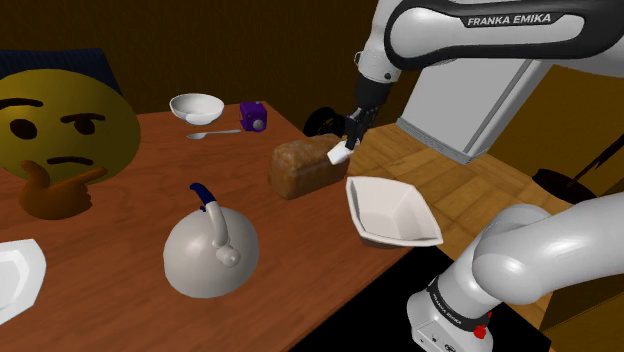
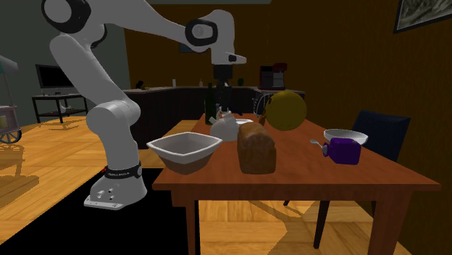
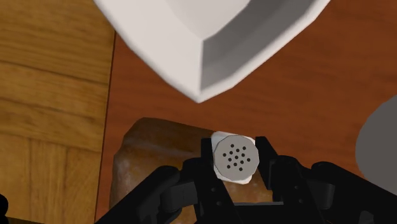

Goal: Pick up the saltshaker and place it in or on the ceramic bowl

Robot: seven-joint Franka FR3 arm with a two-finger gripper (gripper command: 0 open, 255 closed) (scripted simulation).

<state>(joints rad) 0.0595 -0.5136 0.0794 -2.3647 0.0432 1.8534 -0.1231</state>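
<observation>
End effector: my black end effector (image 3: 235, 167) is clenched on the saltshaker (image 3: 235, 157). One finger (image 3: 207, 156) presses each side of it.
Saltshaker: it is a small white shaker, and its round grey top with dark holes faces the wrist camera. In the shoulder view it hangs tilted from my end effector (image 1: 347, 143), a white shape (image 1: 338, 155) at the upper right end of the bread loaf (image 1: 305, 165).
Beneath my grip: in the wrist view the brown bread loaf (image 3: 153, 153) lies directly under the shaker, close to the desk edge, with plank floor beyond that edge.
White angular bowl: it (image 1: 392, 210) sits at the desk corner nearest my stand, just beside the loaf. The wrist view shows one pointed corner (image 3: 210, 38) aimed toward the shaker, apart from it. The second exterior view has it (image 2: 185, 151) at that view's left of the loaf (image 2: 256, 147).
Desk: reddish-brown wood (image 1: 130, 210).
Kettle: it is grey and domed with a blue handle (image 1: 212, 250), toward the shoulder view's left of the angular bowl and well apart from it.
Yellow emoji ball: a thinking face (image 1: 60, 130) at the shoulder view's left of the desk.
Far end: a round white bowl (image 1: 197, 106), a spoon (image 1: 212, 133) in front of it, and a purple camera (image 1: 253, 116) beside it.
</observation>
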